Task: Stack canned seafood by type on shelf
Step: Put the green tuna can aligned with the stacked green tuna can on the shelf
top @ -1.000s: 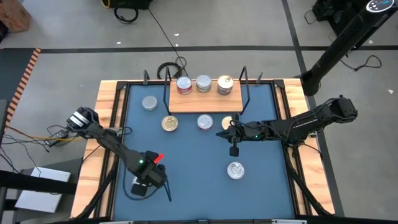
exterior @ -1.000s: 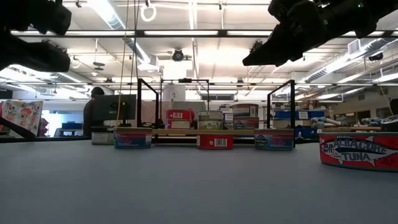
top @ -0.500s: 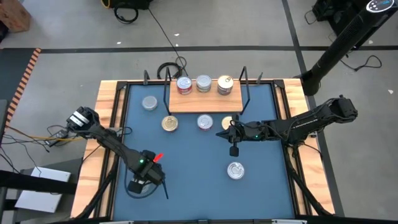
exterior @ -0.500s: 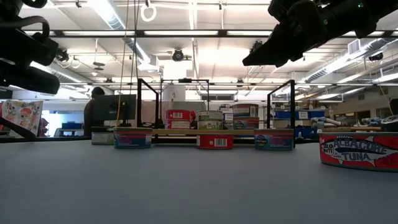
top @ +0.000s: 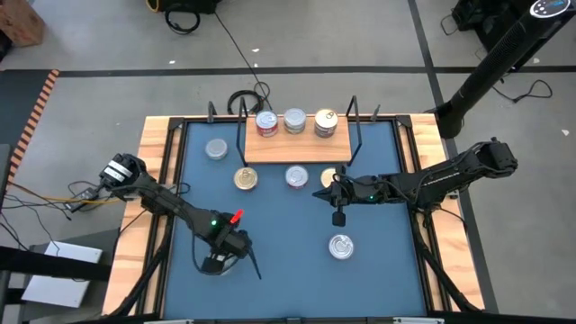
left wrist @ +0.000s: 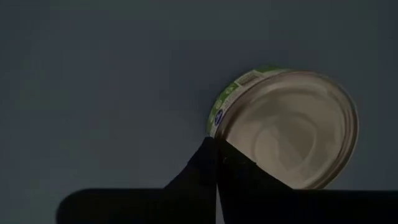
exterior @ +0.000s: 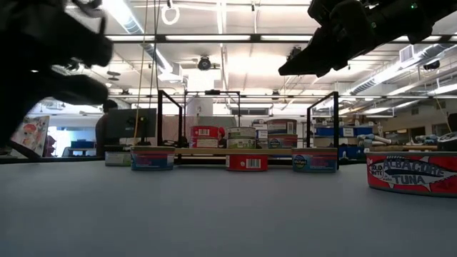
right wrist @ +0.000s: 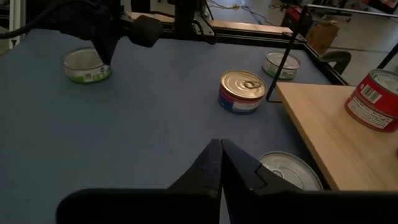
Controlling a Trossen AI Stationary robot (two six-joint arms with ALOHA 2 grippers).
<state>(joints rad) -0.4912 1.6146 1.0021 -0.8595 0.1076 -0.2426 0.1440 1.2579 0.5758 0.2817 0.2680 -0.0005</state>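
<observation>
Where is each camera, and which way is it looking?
High view: above, looking straight down on the shelf, both arms, tins.
Low view: at tabletop height, facing the shelf; arms hang in from above.
Left wrist view: on the left arm, looking past the shut left gripper at a green-sided tin.
Right wrist view: on the right arm, past the shut right gripper, across the table.
Both wrist views share that green-sided tin.

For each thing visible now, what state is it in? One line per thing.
left gripper: shut, empty, beside the green-labelled tin.
right gripper: shut, empty.
shelf: holds three tins or stacks.
green-labelled tin: flat on the mat, not held.
tuna tin: flat on the mat.
</observation>
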